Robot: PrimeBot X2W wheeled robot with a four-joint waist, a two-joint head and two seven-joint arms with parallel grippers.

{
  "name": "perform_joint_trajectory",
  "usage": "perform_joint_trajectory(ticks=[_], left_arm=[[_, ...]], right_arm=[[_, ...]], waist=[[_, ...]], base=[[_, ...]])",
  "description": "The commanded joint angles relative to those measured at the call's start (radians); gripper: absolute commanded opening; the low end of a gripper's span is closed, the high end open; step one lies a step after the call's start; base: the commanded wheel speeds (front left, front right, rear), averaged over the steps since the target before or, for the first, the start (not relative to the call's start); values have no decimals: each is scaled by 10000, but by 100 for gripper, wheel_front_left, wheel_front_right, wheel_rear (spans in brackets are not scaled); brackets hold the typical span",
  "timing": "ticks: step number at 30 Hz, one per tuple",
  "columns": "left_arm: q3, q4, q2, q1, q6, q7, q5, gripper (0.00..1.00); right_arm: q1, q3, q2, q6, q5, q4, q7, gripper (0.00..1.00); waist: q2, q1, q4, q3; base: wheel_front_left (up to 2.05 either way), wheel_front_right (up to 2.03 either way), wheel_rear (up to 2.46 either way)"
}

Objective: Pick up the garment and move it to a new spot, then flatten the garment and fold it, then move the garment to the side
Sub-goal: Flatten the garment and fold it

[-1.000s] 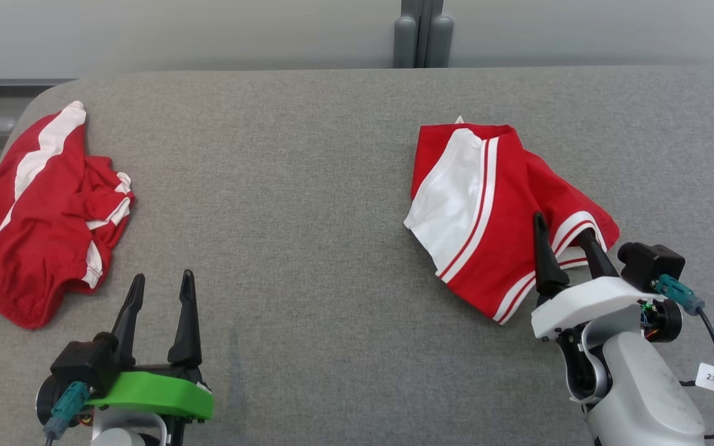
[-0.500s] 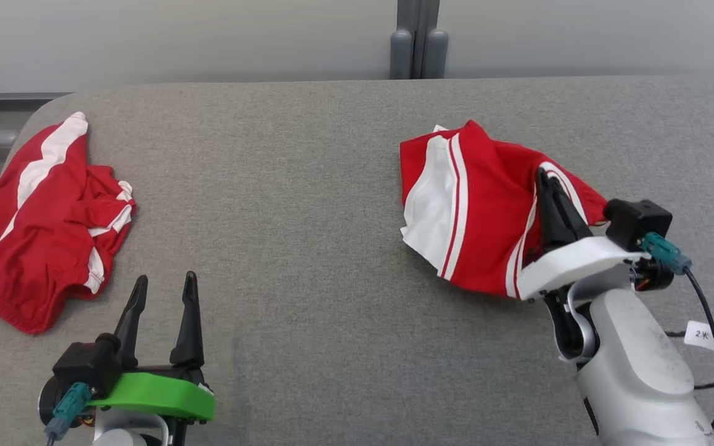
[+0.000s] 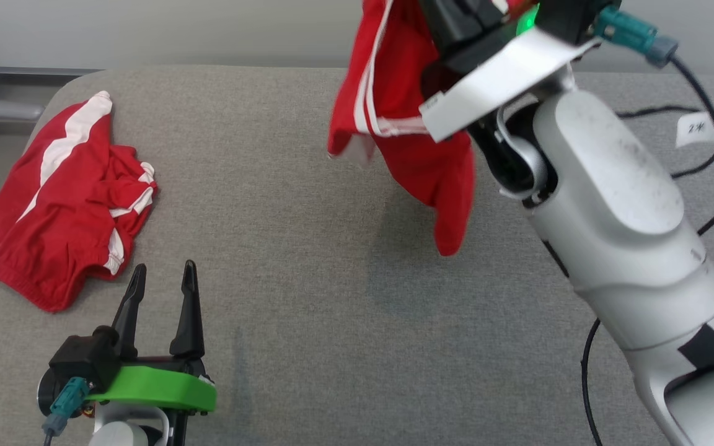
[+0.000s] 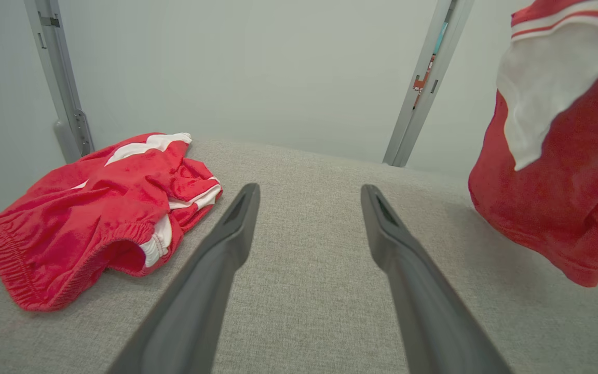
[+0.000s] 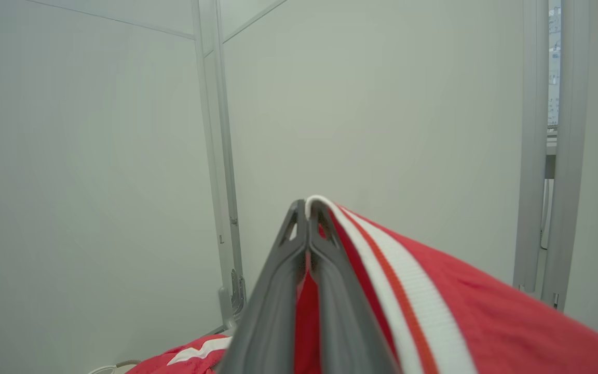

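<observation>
The hanging red fabric garment carries a white panel and a white hem band with a thin red line through it. The crumpled red fabric shorts (image 3: 66, 210) show a white side band and white trim. The grey woven table cover (image 3: 282, 279) is plain. The left gripper (image 3: 164, 266) has black fingers on a bright green mount.

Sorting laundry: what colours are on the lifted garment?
The garment is red with white panels; left wrist view.
</observation>
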Motion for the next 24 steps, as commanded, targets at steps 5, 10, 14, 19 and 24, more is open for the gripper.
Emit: perform_joint_trajectory(ticks=[5, 10, 14, 19, 24], left_arm=[[43, -201, -69, -261, -43, -5, 74, 100], [93, -338, -125, -269, -43, -5, 119, 100], [-23, -332, -159, -342, -43, -5, 112, 100], [-188, -341, -151, -486, -43, -5, 108, 100], [-296, -410, -52, -683, -44, -5, 142, 100]], right_arm=[[-2023, 519, -200, -7, 1409, -305, -512, 0], [-1960, 361, -795, -11, 1747, 310, -796, 0], [-1128, 443, -1627, -11, 1452, 1326, -661, 0], [-35, 379, -2526, -11, 946, 3022, -557, 0], [254, 35, -2916, -11, 345, 4602, -778, 0]], waist=[[0, 0, 352, 346], [0, 0, 380, 488], [0, 0, 351, 646], [0, 0, 323, 898], [0, 0, 308, 1242]], base=[[0, 0, 0], [0, 0, 0], [0, 0, 0], [0, 0, 0], [0, 0, 0]])
